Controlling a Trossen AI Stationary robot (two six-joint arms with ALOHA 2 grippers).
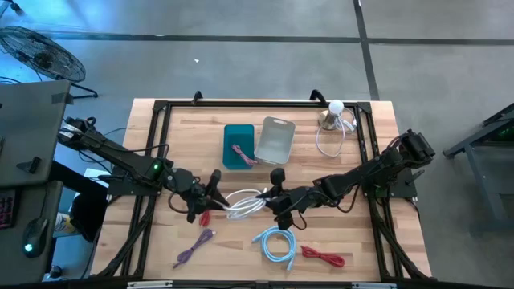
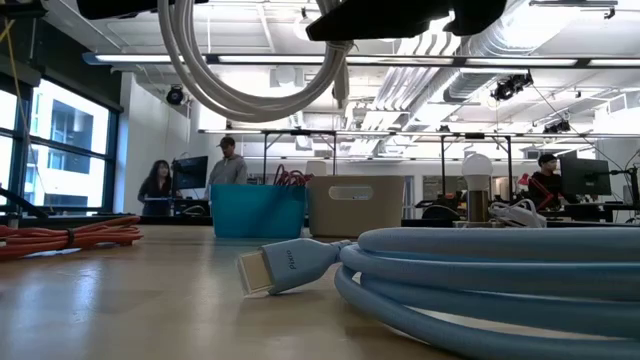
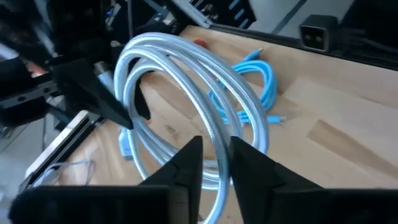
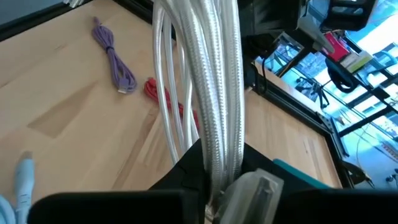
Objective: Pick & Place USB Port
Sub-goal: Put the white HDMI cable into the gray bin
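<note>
A coiled white braided cable (image 1: 245, 205) hangs in the air at mid-table between my two grippers. In the low view its loop (image 2: 250, 75) hangs well above the tabletop. My left gripper (image 1: 214, 193) comes in from the table's left and is shut on the coil's left side. My right gripper (image 1: 271, 196) comes from the table's right and is shut on the coil's right side, beside a pale plug (image 4: 256, 186). A teal bin (image 1: 238, 146) and a grey bin (image 1: 275, 139) stand behind them. My left gripper has strands of the coil (image 3: 217, 146) between its two fingers (image 3: 186, 165), on the coil's left side. The fingers slant down from the table's left and lie across the strands. The coil is clear of the table. My right gripper pinches several strands of the coil (image 4: 217, 134) together between its two fingers, close to the plug. It comes slanting down from the table's right, across the strands. The coil stretches away from the fingers, lifted clear of the wood.
On the near part of the table lie a light blue cable (image 1: 275, 245), a red cable (image 1: 324, 258), a purple cable (image 1: 195, 245) and another red cable (image 1: 205, 217). A bulb lamp (image 1: 335, 112) with a white cord stands at the far right. People stand in the room behind.
</note>
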